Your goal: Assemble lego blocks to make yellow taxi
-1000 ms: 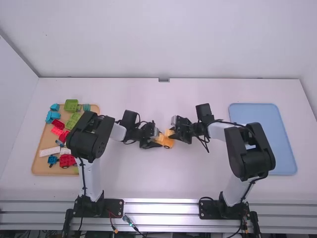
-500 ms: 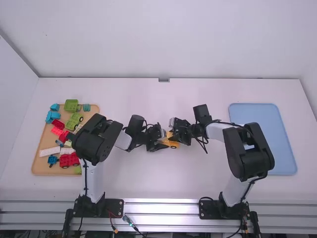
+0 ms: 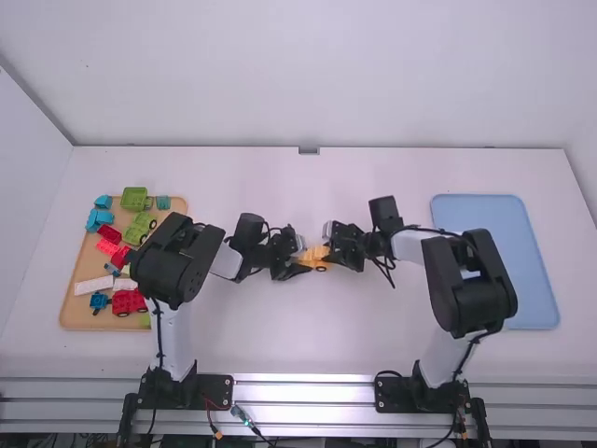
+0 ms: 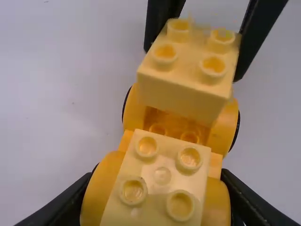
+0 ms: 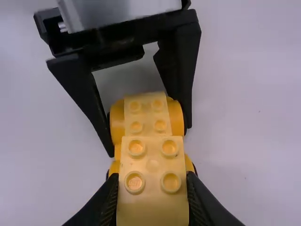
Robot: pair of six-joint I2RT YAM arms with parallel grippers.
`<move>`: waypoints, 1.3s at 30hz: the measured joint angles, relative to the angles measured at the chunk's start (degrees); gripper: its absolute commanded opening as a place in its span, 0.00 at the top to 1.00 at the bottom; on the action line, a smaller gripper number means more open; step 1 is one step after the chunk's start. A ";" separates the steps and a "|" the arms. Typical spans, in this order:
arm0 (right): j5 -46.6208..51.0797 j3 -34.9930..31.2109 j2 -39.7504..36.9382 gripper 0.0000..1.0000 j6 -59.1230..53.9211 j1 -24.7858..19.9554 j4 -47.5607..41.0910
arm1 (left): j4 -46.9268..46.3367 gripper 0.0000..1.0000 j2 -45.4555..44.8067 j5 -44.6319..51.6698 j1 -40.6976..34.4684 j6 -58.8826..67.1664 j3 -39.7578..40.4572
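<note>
High view: left end effector (image 4: 157,181) clamping wheeled base (image 4: 225,123) at 9 o'clock end, middle of surface (image 3: 298,336); right end effector (image 5: 151,181) pinching yellow block (image 5: 153,197) over 3 o'clock end. Likely seating block; next: align studs, press.

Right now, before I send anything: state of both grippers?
Left gripper: closed on the yellow wheeled base.
Right gripper: closed on a yellow 2x2 block.

one overhead, two wrist close-ups
</note>
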 measured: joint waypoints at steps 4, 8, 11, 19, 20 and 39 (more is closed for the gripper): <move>-0.55 0.00 2.47 0.93 -0.74 0.00 2.29 | -0.02 0.55 0.00 0.00 0.02 0.22 0.00; -0.96 0.00 2.47 0.92 -2.25 0.00 2.23 | -1.40 0.58 -0.13 0.79 0.02 1.68 0.00; -0.81 0.00 2.47 0.92 -3.56 0.28 2.19 | -4.87 0.60 -0.66 2.29 0.02 3.85 0.52; -0.48 0.00 2.47 0.92 -4.81 0.52 2.16 | -10.84 0.62 -0.66 3.67 -0.04 5.62 3.45; -0.46 0.00 2.47 0.92 -4.92 0.48 2.14 | -11.13 0.62 -0.63 3.69 -0.04 5.60 3.65; -0.37 0.00 2.47 0.92 -3.48 0.07 2.43 | -7.76 0.62 -0.63 -1.95 -1.55 4.28 3.89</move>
